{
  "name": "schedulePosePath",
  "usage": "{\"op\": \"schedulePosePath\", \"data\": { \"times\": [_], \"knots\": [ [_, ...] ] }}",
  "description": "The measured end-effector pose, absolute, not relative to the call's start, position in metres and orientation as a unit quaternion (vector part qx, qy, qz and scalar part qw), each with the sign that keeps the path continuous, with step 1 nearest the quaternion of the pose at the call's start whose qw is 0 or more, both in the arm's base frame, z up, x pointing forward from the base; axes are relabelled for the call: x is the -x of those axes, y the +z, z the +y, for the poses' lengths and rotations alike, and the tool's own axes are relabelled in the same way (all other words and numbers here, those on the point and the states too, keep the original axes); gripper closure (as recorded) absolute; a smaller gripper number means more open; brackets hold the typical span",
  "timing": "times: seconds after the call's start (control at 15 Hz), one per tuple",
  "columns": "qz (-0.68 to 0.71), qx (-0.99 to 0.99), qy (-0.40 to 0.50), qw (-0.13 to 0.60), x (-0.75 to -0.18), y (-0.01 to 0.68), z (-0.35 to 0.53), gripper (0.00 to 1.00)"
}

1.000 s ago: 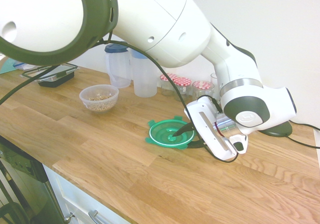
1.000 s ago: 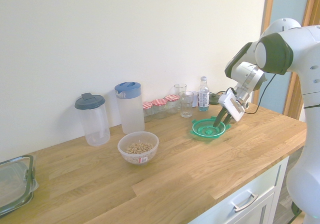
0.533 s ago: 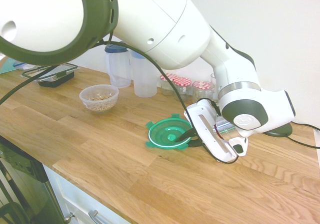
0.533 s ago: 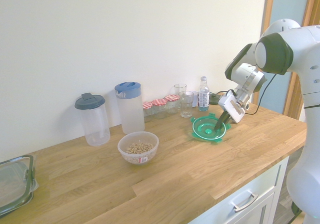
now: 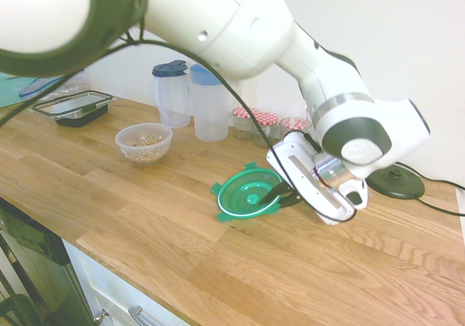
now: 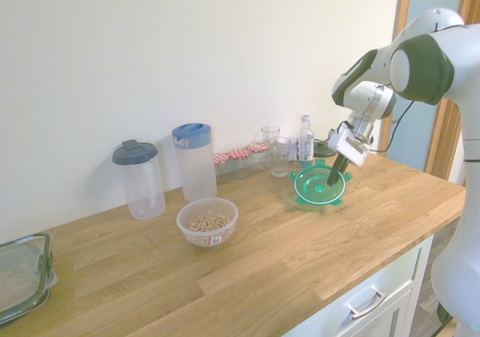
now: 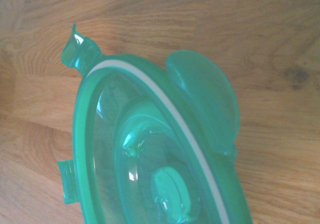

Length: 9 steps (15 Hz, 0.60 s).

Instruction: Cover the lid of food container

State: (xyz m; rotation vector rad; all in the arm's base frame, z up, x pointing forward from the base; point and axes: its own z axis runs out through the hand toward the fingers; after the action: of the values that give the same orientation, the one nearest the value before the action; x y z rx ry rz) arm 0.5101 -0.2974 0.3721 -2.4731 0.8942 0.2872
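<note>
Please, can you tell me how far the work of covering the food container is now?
Done: the green lid appears gripped at its edge by the gripper, whose fingers look closed on it.

In hand: the lid seems tilted, perhaps being lifted.

Left: the bowl of beige grains is uncovered and stands apart, so the lid must still be carried over, placed and probably snapped down.

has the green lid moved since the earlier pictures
Yes, the green lid has been tipped up at one edge by the gripper, at about the same spot on the counter.
</note>
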Motion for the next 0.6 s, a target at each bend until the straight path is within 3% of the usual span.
{"op": "schedulePosePath", "data": {
  "times": [0.33,0.6],
  "knots": [
    [0.340,0.935,0.046,0.085,-0.500,0.504,-0.255,1.00],
    [0.329,0.943,-0.012,-0.046,-0.521,0.541,-0.143,1.00]
  ]
}}
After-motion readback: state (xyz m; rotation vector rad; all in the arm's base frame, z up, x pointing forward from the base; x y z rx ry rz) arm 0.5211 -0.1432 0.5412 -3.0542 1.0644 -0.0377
